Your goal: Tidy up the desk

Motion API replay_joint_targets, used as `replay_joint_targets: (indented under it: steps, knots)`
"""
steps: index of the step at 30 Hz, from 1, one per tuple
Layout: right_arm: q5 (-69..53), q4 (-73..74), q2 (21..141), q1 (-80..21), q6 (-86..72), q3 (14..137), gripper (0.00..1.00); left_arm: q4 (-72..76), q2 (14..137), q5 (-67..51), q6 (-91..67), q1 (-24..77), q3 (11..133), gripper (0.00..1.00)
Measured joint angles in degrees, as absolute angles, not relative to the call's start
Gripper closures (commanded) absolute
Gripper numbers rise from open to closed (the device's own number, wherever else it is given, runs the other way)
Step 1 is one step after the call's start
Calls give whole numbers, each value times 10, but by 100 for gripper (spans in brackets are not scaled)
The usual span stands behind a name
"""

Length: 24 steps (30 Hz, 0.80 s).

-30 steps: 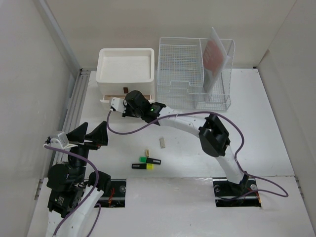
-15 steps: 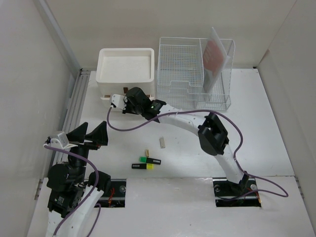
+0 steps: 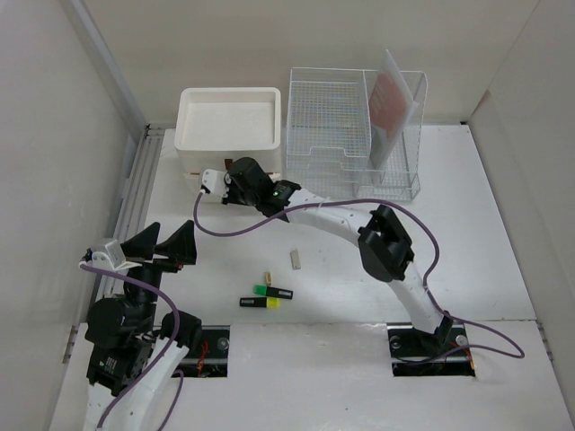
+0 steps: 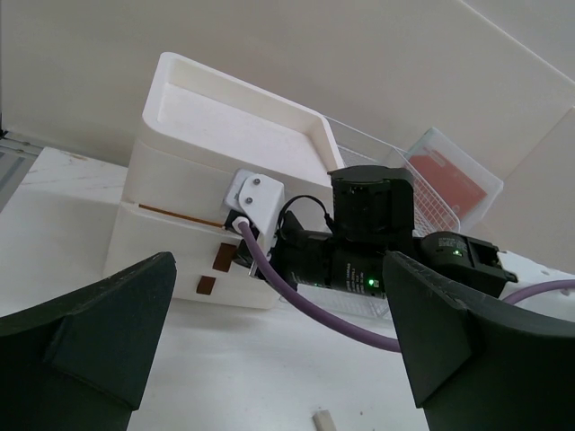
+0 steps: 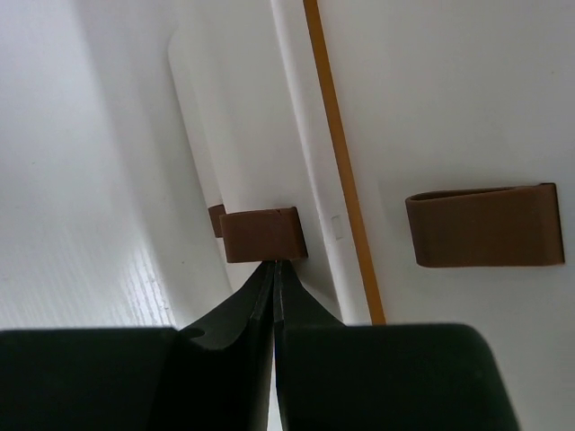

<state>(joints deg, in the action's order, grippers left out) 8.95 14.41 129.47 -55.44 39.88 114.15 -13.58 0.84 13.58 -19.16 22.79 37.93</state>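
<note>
One desk (image 3: 485,260), flat, long axis unclear. Two highlighters (image 3: 278,292), one drawer box (image 3: 229,126). Left gripper (image 3: 164,244) spread; right gripper (image 5: 274,265) pressed together.

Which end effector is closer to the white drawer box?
Right. The right end effector is shut at a brown tab on the white drawer box; the left end effector sits open, well short.

The white counter (image 3: 490,233) carries a drawer box (image 3: 229,126), a wire rack (image 3: 328,135), highlighters (image 3: 258,302) and a small stick (image 3: 295,259).
</note>
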Motion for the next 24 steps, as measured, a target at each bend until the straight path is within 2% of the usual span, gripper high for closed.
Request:
replay_joint_targets:
  steps: [24]
  knots:
    - [113, 129, 1308, -543, 407, 1151, 93, -136, 8, 136, -192, 228, 379, 0]
